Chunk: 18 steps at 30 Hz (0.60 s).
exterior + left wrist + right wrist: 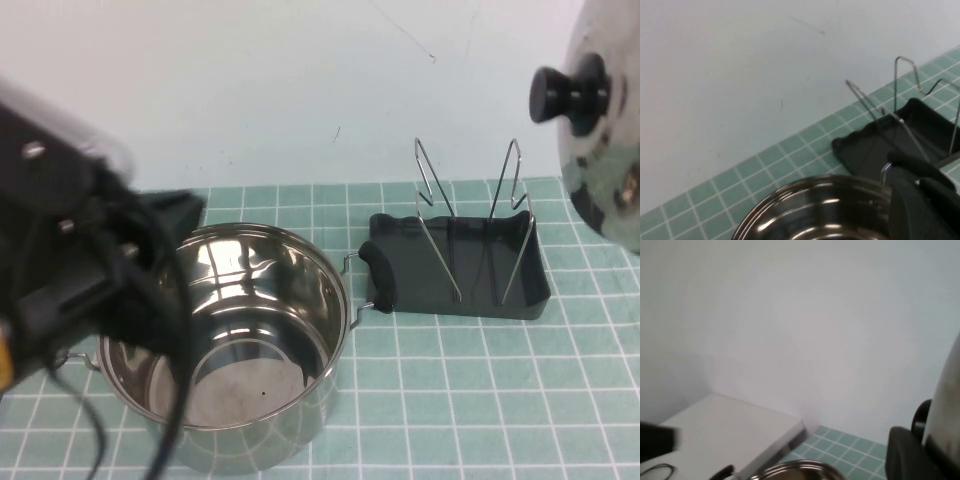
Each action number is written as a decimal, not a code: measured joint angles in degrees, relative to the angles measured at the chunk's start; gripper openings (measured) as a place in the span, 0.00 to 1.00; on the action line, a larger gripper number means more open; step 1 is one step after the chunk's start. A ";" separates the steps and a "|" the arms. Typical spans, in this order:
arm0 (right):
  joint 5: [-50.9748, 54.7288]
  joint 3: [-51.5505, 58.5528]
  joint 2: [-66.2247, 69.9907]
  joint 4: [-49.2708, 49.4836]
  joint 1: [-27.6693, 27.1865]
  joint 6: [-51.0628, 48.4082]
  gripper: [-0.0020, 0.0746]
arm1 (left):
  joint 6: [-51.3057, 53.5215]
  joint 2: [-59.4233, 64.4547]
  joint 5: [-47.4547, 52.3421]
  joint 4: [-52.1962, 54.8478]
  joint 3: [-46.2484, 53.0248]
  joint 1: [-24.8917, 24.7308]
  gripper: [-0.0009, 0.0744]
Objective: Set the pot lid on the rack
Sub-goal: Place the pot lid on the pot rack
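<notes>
The pot lid (603,150) is shiny steel with a black knob (570,90). It hangs on edge high at the far right, above and to the right of the rack (400,245), knob facing left. My right gripper (932,452) is shut on the lid's rim (951,400); it is out of the high view. The rack is a dark grey tray with two tall wire loops (437,190), standing right of the pot; it also shows in the left wrist view (920,125). My left gripper (922,205) hovers over the pot's rim near its handle.
The open steel pot (240,340) stands at front left, its black handle (380,275) touching the rack's left side. My left arm (70,250) covers the pot's left side. A white block (730,435) lies beside the green tiled mat (500,380).
</notes>
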 joint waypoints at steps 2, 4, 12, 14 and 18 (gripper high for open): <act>0.00 -3.48 5.95 0.00 0.00 -1.76 0.11 | 0.00 -2.24 4.02 -0.70 0.35 0.02 0.02; 0.00 -6.41 10.76 0.00 0.63 -2.60 0.11 | 0.10 -4.44 5.20 -0.83 1.39 0.02 0.01; -5.93 -16.74 25.10 0.00 10.80 -9.19 0.11 | -1.99 -10.65 4.24 -1.58 9.48 0.14 0.01; -9.21 -18.50 27.83 0.00 13.03 -10.19 0.11 | -4.23 -11.56 3.23 -1.71 11.27 0.14 0.01; -12.80 -20.47 32.96 0.24 14.62 -10.99 0.11 | -7.43 -12.39 0.62 -1.71 13.36 0.14 0.01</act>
